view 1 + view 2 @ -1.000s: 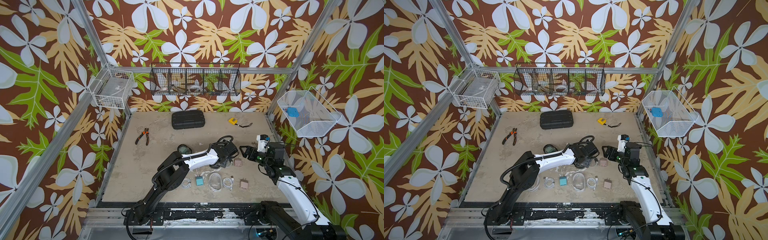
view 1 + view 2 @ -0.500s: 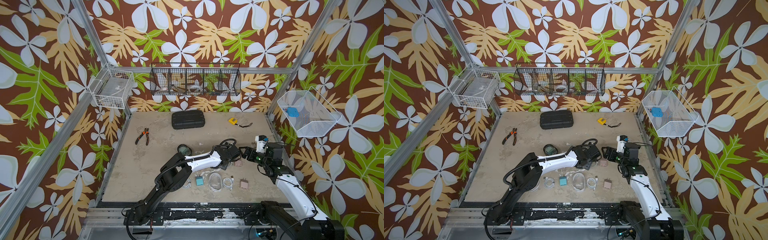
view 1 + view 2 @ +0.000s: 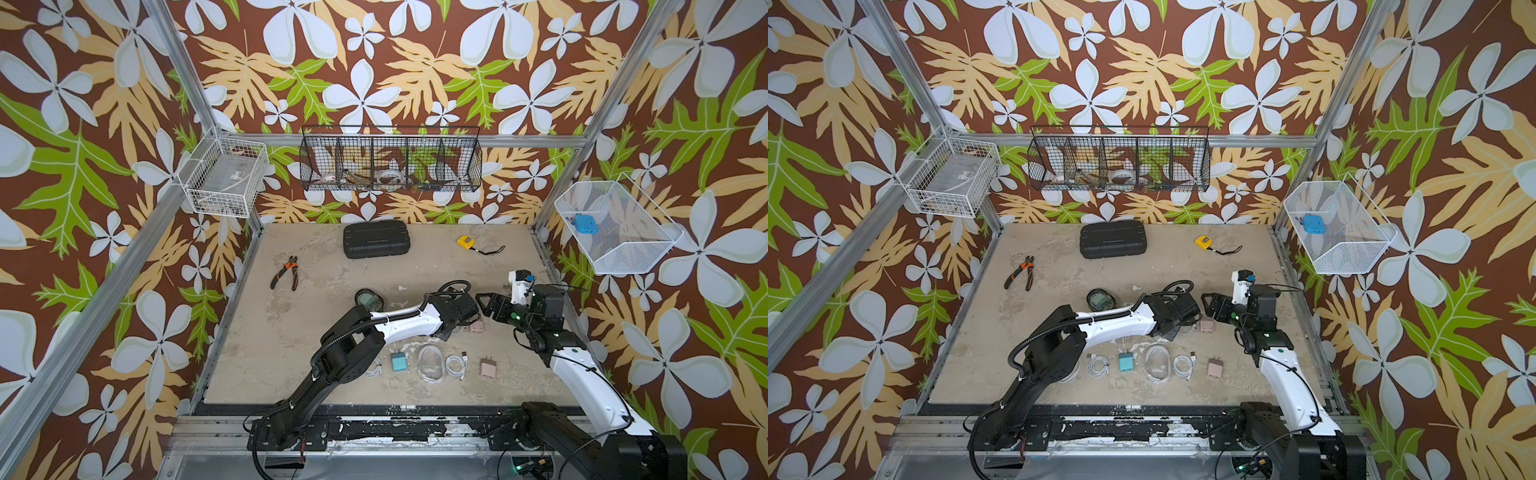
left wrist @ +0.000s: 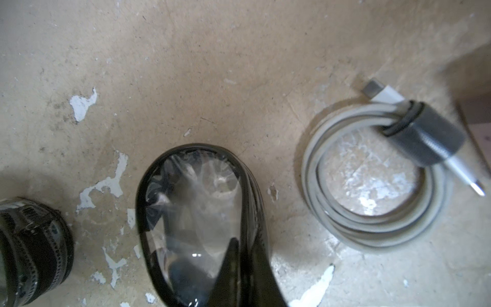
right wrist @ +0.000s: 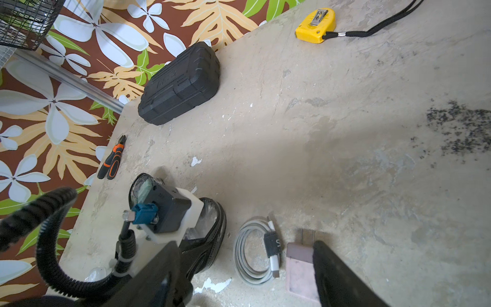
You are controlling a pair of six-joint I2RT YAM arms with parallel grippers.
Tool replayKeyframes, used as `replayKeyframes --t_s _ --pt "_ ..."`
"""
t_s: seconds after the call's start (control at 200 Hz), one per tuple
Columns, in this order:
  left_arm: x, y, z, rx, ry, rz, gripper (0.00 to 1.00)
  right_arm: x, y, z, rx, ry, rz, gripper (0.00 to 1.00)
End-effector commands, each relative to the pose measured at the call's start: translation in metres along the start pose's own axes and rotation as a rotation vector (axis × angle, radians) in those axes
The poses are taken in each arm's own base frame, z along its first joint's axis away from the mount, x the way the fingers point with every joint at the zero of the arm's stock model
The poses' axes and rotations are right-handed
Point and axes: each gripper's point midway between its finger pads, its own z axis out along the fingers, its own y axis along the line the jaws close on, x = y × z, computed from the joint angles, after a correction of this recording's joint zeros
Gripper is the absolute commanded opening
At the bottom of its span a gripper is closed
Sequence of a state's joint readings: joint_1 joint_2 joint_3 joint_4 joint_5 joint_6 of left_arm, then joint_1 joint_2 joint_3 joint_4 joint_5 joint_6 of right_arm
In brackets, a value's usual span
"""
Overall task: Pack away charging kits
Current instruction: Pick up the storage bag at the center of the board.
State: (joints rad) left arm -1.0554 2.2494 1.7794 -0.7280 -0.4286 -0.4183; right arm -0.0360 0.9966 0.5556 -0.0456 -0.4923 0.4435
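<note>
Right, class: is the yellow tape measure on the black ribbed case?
No, the tape measure lies on the table, apart from the black case.

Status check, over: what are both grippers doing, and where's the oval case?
Left gripper shut on black-rimmed case, at its rim. Right gripper open, holding nothing, near pink plug. Coiled cable beside case, not touching.

No legible text; embossing on the black ribbed case is unreadable.

A robotics lab cell: aluminium frame posts carry flower-printed wall panels, wire baskets hang on them, and two robot arms are mounted along the front edge of the table.
</note>
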Motion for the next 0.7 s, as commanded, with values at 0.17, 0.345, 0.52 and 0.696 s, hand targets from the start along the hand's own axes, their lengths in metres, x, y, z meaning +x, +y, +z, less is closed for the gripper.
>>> replayKeyframes --t_s 0.17,0.345,0.52,0.696 --pt "-0.004 0.005 -0.012 0.017 -0.014 0.023 0.02 -0.004 0.008 0.003 -0.047 -0.001 -0.008 0.79" --pt "0.001 0.019 -0.016 0.067 -0.006 -0.027 0.00 0.006 0.010 0.013 -0.074 0.066 -0.017 0.67" --pt "0.006 0.040 -0.023 0.160 -0.021 -0.140 0.00 0.032 0.030 0.037 -0.068 0.196 -0.095 0.58" --pt "0.008 0.039 -0.027 0.235 -0.057 -0.219 0.00 0.040 0.020 0.052 0.019 0.251 -0.133 0.47"
